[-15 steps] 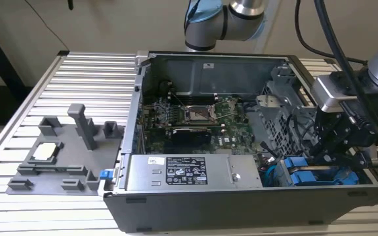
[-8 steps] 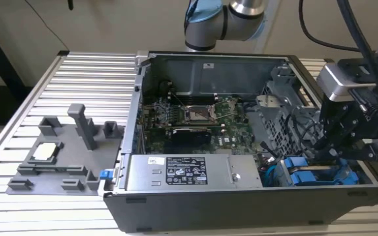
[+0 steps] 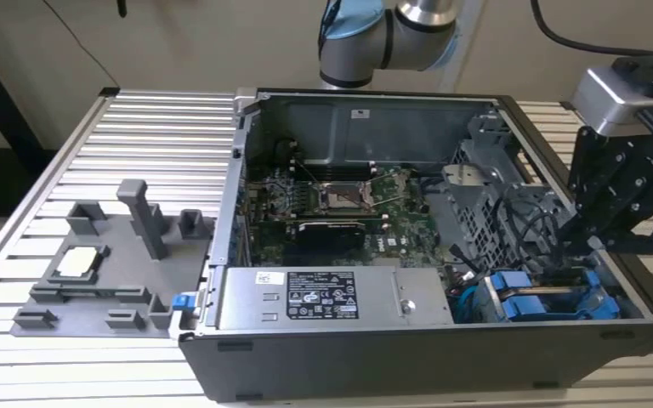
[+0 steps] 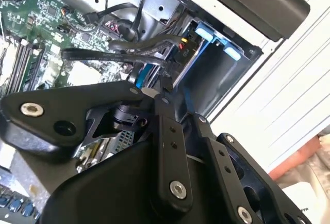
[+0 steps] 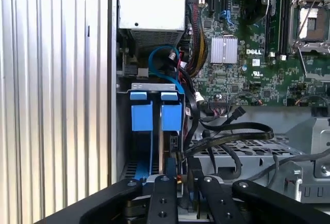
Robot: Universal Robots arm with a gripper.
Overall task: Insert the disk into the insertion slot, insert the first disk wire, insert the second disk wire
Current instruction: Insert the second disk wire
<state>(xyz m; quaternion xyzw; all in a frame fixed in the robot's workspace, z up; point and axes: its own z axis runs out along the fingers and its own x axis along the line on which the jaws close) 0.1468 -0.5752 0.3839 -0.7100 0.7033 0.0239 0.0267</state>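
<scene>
Two blue-framed drives sit side by side in the dark grey drive cage (image 3: 604,285) at the case's corner on the exterior view's right. The disk (image 5: 171,114) is the one nearer the cables; it is seated in the insertion slot (image 5: 154,86), beside the other blue-framed drive (image 5: 141,114). My black gripper (image 3: 568,251) hangs just above the cage. Its fingers (image 5: 170,185) stand close together on a black disk wire (image 5: 227,133), which loops from the motherboard side down to the disk's end. In the second wrist view my gripper (image 4: 167,97) meets the black cables beside the blue frames (image 4: 203,30).
The open computer case holds a green motherboard (image 3: 338,204), a grey power supply (image 3: 338,297) and a perforated cage wall (image 5: 258,149). Another loose black connector (image 5: 238,112) lies near the board. A grey fixture plate (image 3: 111,263) rests on the slatted aluminium table (image 3: 145,127).
</scene>
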